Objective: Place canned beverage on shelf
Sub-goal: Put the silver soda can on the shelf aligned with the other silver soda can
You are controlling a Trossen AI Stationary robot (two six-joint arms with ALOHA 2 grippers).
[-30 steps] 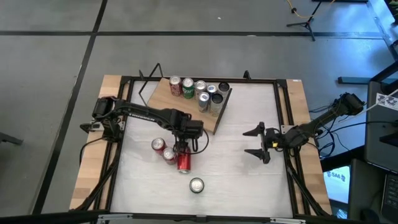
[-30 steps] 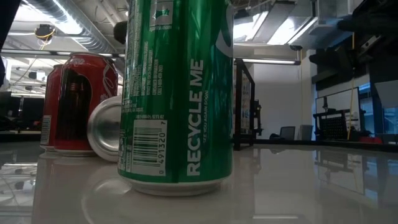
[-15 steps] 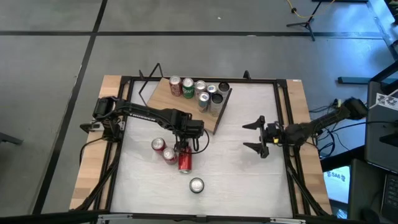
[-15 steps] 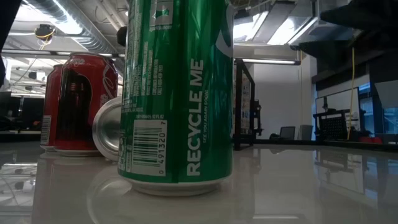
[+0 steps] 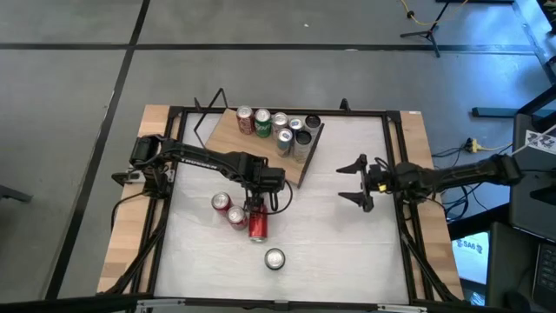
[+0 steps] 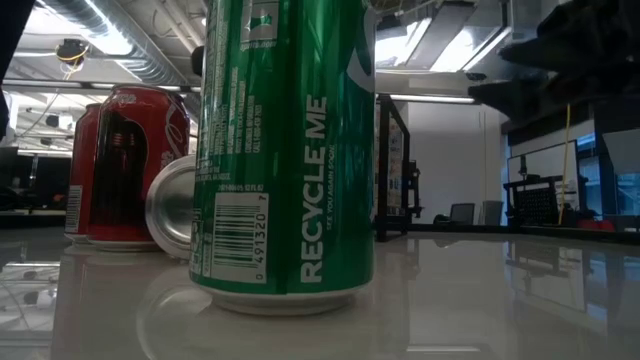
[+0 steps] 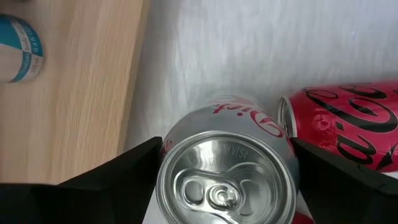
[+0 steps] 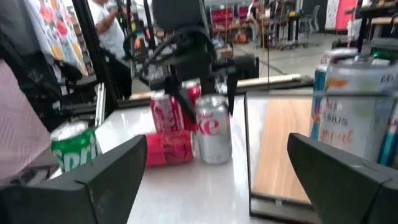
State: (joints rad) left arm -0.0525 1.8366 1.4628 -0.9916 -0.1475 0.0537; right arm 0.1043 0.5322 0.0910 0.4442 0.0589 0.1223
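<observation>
Seven cans [image 5: 280,129] stand on the shelf [image 5: 233,130]. Five remain on the counter [image 5: 330,252]. Left end effector [image 5: 253,207] hangs open, straddling a silver can [image 7: 227,168], not gripped. Right end effector [image 5: 355,183] open, idle nearby.

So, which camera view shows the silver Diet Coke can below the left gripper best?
The left wrist view: the silver can fills it, top and tab clear, between the open left gripper fingers. The right wrist view shows its side, upright. The high view hides it under the arm. In the low view I cannot identify it.
</observation>
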